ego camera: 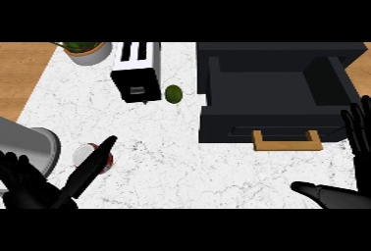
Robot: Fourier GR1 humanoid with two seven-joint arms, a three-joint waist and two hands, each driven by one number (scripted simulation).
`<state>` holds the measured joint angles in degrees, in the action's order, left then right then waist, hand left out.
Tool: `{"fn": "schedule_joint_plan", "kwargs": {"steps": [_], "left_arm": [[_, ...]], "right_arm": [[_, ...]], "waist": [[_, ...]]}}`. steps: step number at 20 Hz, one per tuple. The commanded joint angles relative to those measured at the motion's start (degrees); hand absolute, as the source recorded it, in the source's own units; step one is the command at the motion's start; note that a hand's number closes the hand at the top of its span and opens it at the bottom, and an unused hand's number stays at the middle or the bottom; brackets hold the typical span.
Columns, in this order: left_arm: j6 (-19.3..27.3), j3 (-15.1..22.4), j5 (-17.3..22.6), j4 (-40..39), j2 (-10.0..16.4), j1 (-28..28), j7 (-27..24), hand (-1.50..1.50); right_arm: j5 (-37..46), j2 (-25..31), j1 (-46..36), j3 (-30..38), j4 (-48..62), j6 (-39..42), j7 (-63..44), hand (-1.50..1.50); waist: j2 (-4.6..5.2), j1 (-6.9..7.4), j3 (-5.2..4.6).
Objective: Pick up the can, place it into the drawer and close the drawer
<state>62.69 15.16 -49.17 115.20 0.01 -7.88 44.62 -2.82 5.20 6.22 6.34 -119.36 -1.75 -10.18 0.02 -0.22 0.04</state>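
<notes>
The task is at its first step, the pick-up. The can (83,155) stands on the white marbled surface (188,166) in the lower left of the frame, well apart from the drawer (275,88), which lies open in the upper right with its wooden handle (287,141) facing the lower edge. The left hand (33,193) comes in at the lower left corner. It is spread wide, with one long digit stretched across the can and the others apart to its left, so it holds nothing. The right hand (333,195) shows at the right edge, also spread wide and holding nothing, near the drawer front.

By my judgement, the next move is for the left hand to settle round the can and curl shut on it, then lift it and carry it across to the drawer.

The digit covers much of the can's right side, so I cannot tell whether it touches the can or hovers above it. Both palms are partly cut off by the frame. A grey rounded thing (33,142) at the left edge is too cropped to identify.
</notes>
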Motion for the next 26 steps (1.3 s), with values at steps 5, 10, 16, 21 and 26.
{"fn": "schedule_joint_plan", "kwargs": {"steps": [5, 10, 16, 21, 26], "left_arm": [[11.7, 1.8, 1.2, -13.7, 0.0, 5.1, 2.6, -1.50], [17.1, 5.3, 8.8, -17.3, 0.0, 0.6, -6.2, -1.50], [22.8, 3.6, 20.8, -25.6, 3.3, 4.2, -12.6, -1.50], [23.0, 3.0, 25.3, -26.6, 0.1, 2.3, -20.8, -1.50], [23.1, 2.2, 34.2, -27.2, 4.0, 3.7, -23.9, -1.50]], "right_arm": [[-4.7, 1.1, 2.2, 3.9, -0.3, 3.7, 2.7, -1.50], [-2.3, -0.1, 3.7, 2.4, -4.5, 2.4, -0.4, -1.50], [-4.1, 1.4, 2.8, 5.0, -4.0, 3.8, -0.1, -1.50], [-5.7, 2.0, 4.1, 6.7, -4.8, 5.1, -0.5, -1.50], [-7.6, 4.0, 2.5, 9.1, -9.4, 4.3, -6.5, -1.50]], "waist": [[0.03, -0.28, -0.03], [-0.08, -0.02, -0.08], [-0.04, -0.12, -0.19], [-0.11, 0.12, -0.24], [-0.15, 0.08, -0.30]]}}
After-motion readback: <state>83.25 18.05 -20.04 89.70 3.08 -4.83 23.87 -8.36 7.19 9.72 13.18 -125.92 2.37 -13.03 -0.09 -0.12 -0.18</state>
